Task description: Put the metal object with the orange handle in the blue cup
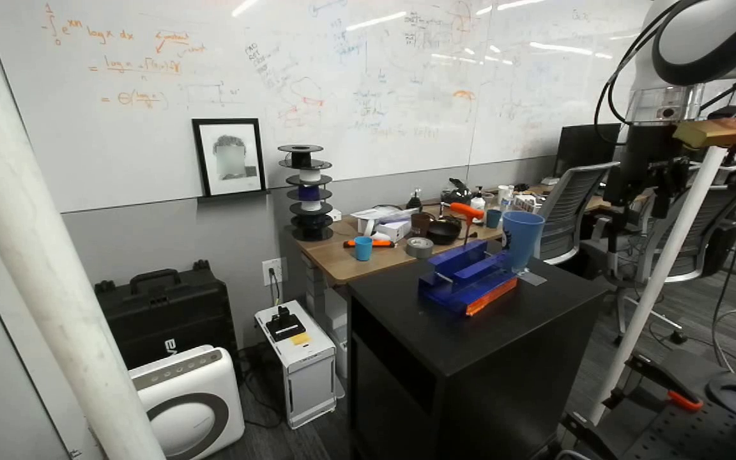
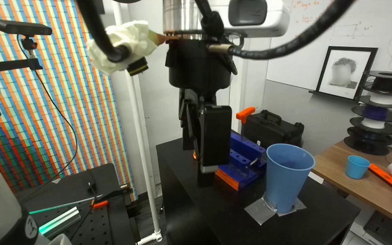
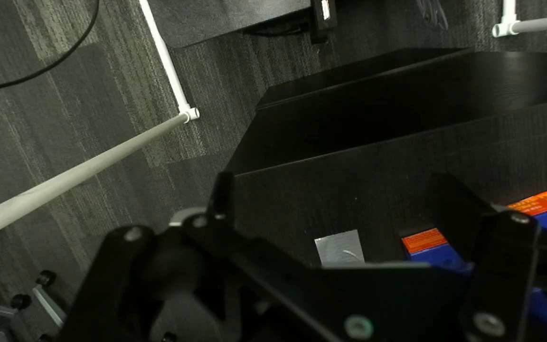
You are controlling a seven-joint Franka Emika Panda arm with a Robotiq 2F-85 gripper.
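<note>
The slim metal tool with the bright orange T-shaped handle [image 1: 469, 213] stood in a dark blue box-like rack [image 1: 470, 285] on the black worktop [image 1: 400, 303]. Its long axis was close to vertical in both exterior views: handle uppermost, shaft pointing down, crossbar slightly sloped. The shaft's lower end was hidden in the rack. The tall, tapered light-blue cup [image 2: 286, 180] stood upright just beside the rack, grey tape [image 2: 260, 211] at its foot; whether the two touched could not be established. A dark mark [image 1: 506, 241] on the cup's side was illegible. The black two-fingered pincer [image 3: 334, 194] was spread, its fingers wide apart in the wrist view, and well clear of the tool. In an exterior view it masked part of the rack; the wrist view cut the rack off at the right edge.
</note>
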